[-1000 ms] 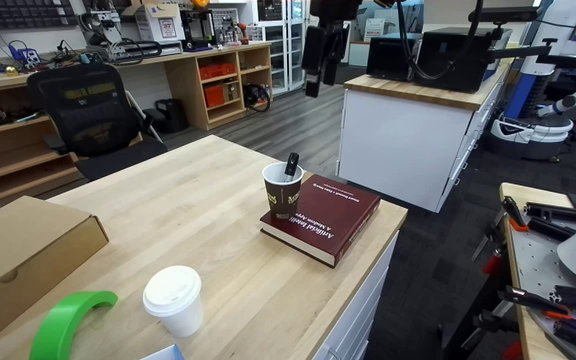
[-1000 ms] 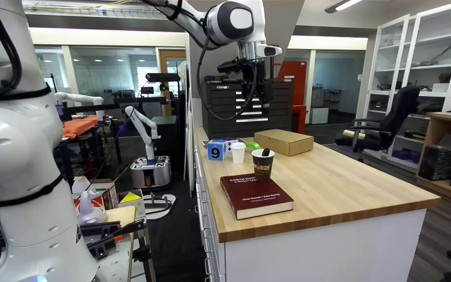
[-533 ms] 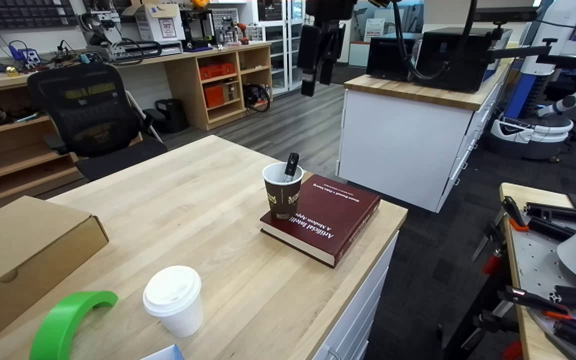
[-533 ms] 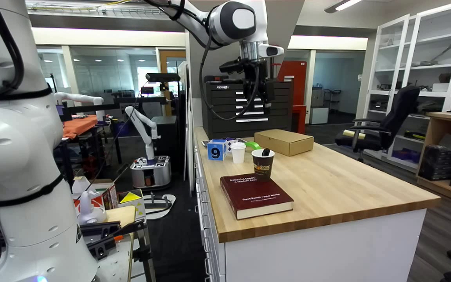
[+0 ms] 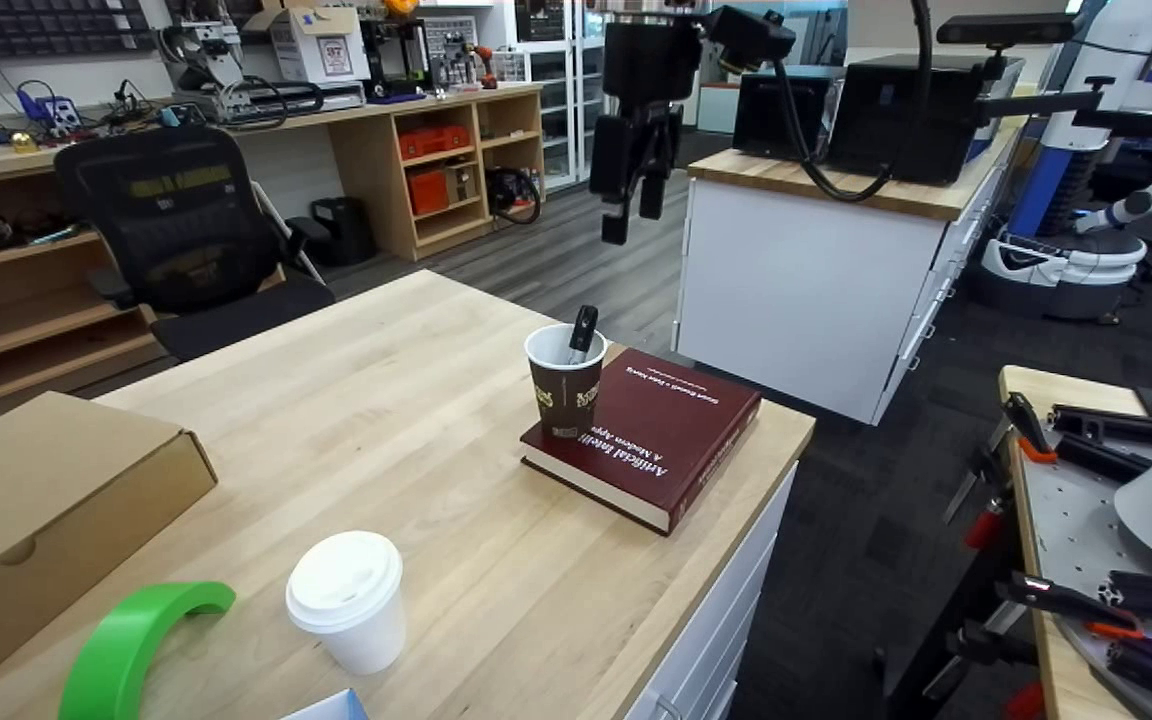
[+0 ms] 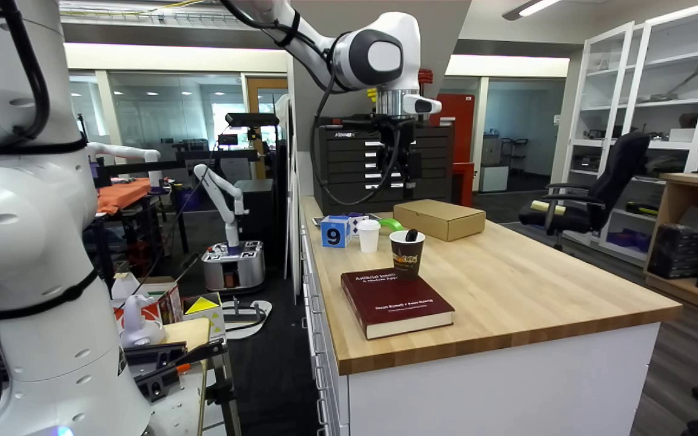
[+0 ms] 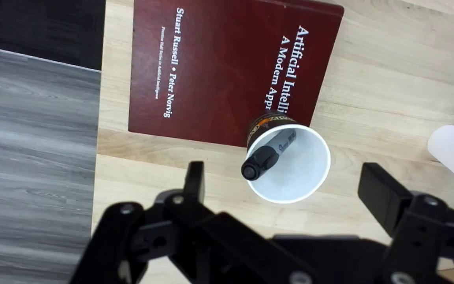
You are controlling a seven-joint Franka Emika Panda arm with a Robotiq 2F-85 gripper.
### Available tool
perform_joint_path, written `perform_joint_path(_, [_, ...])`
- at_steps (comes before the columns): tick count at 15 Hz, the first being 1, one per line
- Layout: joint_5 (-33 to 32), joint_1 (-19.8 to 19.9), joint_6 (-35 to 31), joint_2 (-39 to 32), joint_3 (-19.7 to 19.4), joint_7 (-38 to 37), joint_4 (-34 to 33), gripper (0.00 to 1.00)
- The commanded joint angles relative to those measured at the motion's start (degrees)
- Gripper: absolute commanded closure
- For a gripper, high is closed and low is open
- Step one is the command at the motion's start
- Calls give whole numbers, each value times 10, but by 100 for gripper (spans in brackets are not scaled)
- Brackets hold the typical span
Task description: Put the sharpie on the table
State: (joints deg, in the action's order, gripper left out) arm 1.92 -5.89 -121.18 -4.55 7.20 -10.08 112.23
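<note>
You're in a robotics lab: a slim white jointed robot arm (image 6: 218, 200) stands on a boxy silver base (image 6: 252, 267). You also have a black multi-drawer tool chest (image 6: 343, 166) and a long, cluttered wooden bench (image 5: 368, 170) with an orange power drill (image 5: 485, 59).

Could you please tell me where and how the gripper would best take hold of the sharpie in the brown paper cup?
I'd grip the black cap from above, with the open gripper closing across its width. The sharpie leans cap-up in the paper cup, so only that end sticks out; the grey barrel sits inside, where it is probably too cramped for fingers.
</note>
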Motion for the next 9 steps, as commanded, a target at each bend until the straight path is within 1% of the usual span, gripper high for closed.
perform_joint_path(1, [3,-4,-21,-21,-3,7,-6,0])
perform_joint_path(9, [1,-3,-55,-99,-10,20,-43,0])
